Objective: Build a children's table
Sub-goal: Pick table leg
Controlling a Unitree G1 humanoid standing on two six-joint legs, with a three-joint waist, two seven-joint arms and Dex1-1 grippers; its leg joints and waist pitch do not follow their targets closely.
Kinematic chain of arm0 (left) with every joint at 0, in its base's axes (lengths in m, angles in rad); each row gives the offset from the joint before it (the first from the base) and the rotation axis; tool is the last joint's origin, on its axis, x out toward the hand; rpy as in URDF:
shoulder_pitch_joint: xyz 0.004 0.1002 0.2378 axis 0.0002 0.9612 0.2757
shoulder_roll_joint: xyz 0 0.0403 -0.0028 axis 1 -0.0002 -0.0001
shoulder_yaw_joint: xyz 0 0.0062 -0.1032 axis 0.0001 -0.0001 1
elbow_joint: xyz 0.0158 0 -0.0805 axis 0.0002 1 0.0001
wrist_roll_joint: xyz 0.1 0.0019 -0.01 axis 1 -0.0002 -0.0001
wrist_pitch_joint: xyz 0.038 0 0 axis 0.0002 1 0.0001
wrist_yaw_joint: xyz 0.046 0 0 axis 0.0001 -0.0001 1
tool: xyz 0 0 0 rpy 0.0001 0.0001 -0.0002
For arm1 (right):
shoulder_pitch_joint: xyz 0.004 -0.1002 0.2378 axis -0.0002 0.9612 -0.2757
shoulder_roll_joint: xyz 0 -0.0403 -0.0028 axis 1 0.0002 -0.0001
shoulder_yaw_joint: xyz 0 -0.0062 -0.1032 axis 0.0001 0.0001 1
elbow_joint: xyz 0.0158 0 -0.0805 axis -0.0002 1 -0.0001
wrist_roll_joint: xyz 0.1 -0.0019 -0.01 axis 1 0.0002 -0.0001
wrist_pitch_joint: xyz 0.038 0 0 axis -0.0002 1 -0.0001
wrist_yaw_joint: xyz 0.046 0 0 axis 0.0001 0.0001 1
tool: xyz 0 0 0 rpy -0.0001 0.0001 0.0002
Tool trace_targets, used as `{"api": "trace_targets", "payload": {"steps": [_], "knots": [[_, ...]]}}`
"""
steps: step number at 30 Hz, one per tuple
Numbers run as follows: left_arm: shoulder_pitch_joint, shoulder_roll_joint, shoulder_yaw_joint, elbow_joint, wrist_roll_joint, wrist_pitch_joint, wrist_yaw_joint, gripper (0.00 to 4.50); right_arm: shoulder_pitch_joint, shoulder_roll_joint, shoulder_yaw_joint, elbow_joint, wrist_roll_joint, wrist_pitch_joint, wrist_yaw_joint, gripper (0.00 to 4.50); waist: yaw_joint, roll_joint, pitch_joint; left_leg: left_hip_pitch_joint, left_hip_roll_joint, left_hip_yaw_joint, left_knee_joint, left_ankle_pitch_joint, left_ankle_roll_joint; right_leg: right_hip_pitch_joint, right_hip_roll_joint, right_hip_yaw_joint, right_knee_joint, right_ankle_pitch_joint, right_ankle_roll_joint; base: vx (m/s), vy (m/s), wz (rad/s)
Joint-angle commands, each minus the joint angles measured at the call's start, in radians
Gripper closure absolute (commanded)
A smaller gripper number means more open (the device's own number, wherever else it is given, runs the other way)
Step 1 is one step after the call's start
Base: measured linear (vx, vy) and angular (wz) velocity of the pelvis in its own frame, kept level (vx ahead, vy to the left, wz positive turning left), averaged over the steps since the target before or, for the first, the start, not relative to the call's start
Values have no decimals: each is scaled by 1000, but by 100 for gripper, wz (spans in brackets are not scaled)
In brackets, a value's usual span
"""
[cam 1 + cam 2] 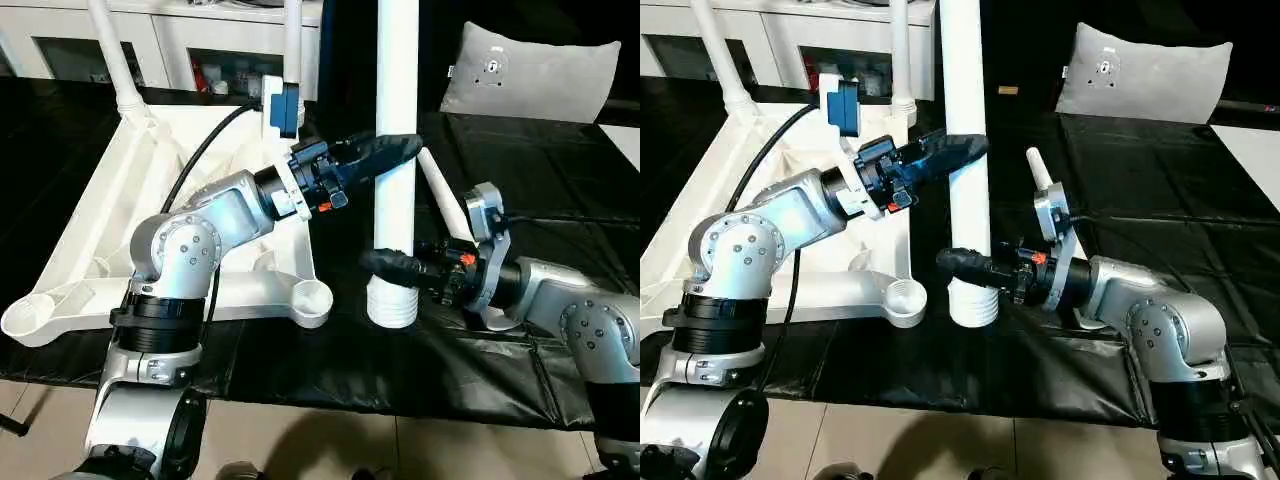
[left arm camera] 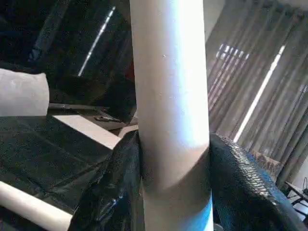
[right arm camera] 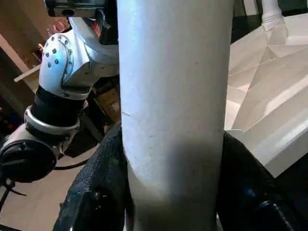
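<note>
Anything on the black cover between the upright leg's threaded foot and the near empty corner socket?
Nothing: in the left eye view, bare black cover separates the upright leg from the empty corner socket.

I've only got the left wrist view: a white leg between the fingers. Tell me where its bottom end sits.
Observer: The upright leg is held with its ribbed end above the black-covered table, beside the near corner socket, not in it.
Operator: Report the right gripper.
Observer: The right gripper clasps that leg just above the ribs, below the left gripper.
Operator: Count the fitted legs.
Observer: Two: the far-left leg and the far-right leg.
</note>
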Motion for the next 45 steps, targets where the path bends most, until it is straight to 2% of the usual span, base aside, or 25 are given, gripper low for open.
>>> {"api": "trace_targets", "payload": {"steps": [1,5,7,8,9,16,18,20,21,22,24,25,29,30,31,34,36,37,45], "knots": [[-5,-7,-16,-43,3,5,4,271,13,-4,3,-3,-33,-2,-33,257,4,-15,-84,-14,34,12,-60,72,71,80,-76,48,-60,-126,-192,0,0,0],[2,-8,-20,-50,12,2,19,271,11,-1,6,1,-39,-11,-43,257,4,-15,-85,-14,35,12,-60,72,68,80,-76,48,-60,-136,-185,0,0,0],[8,-2,-36,-51,44,-18,30,271,7,4,8,7,-52,-25,-56,257,3,-15,-85,-14,36,12,-60,76,68,79,-76,48,-61,-131,-183,0,0,0],[19,6,-54,-64,66,-39,20,215,10,8,7,5,-57,-33,-64,257,4,-15,-84,-14,36,11,-60,76,68,78,-76,47,-61,-133,-182,0,0,0],[32,9,-67,-75,80,-52,17,201,11,17,4,5,-62,-41,-77,257,4,-11,-84,-15,36,11,-61,71,66,79,-76,48,-62,-139,-178,0,0,0],[107,-1,-98,-146,115,-98,28,149,22,75,2,-15,-92,-92,-157,259,-3,-10,-81,-15,38,11,-65,48,45,77,-78,48,-63,-153,-174,0,0,0],[138,-5,-120,-187,175,-154,69,133,26,104,17,-19,-137,-129,-211,259,-5,-9,-79,-14,40,10,-67,36,40,75,-77,49,-65,-164,-171,0,0,0],[143,-7,-126,-194,195,-168,87,116,25,111,21,-18,-150,-139,-226,259,-9,-8,-78,-13,40,11,-68,23,35,75,-76,49,-67,-178,-163,0,0,0],[151,-8,-144,-199,244,-201,122,105,25,129,23,-16,-165,-152,-251,259,-9,-6,-76,-13,38,11,-69,15,32,74,-75,49,-70,-193,-156,0,0,0],[162,-14,-162,-204,286,-231,151,105,24,151,24,-13,-181,-168,-280,259,-11,-9,-74,-13,38,12,-70,2,30,73,-74,49,-72,-209,-149,0,0,0],[186,-37,-189,-214,354,-283,210,103,24,188,29,-7,-207,-192,-327,259,-13,-8,-75,-15,40,10,-71,1,26,73,-76,50,-73,-216,-139,0,0,0],[188,-39,-190,-213,358,-285,215,103,24,190,30,-7,-209,-194,-329,259,-14,-9,-73,-15,40,10,-72,-5,23,72,-75,50,-74,-221,-134,0,0,0],[211,-82,-224,-186,475,-353,345,103,25,233,54,0,-256,-235,-383,259,-16,-9,-71,-17,37,11,-73,-20,20,72,-73,51,-78,-230,-120,0,0,0],[212,-91,-233,-176,502,-374,371,131,24,246,53,3,-262,-242,-401,259,-17,-9,-71,-17,37,10,-73,-20,20,71,-74,52,-78,-231,-118,0,0,0],[211,-106,-232,-166,521,-386,405,138,22,259,52,6,-267,-247,-416,259,-19,-9,-70,-17,37,10,-73,-25,20,70,-72,51,-80,-235,-111,0,0,0],[203,-147,-218,-145,552,-414,471,157,16,285,58,10,-284,-256,-447,259,-21,-5,-68,-17,38,9,-74,-33,17,70,-73,51,-80,-228,-112,0,0,0],[198,-147,-224,-138,566,-419,475,173,14,292,63,10,-292,-260,-456,259,-22,-5,-68,-17,37,8,-74,-35,19,70,-72,51,-80,-215,-116,0,0,0],[197,-144,-231,-134,575,-422,474,183,13,295,67,11,-297,-264,-460,259,-22,-1,-66,-16,38,7,-76,-39,19,68,-72,52,-80,-214,-116,0,0,0],[195,-161,-224,-99,613,-443,513,238,15,311,72,13,-318,-278,-480,259,-30,-3,-63,-17,37,8,-77,-69,19,67,-73,52,-83,-229,-125,0,0,0]]}}
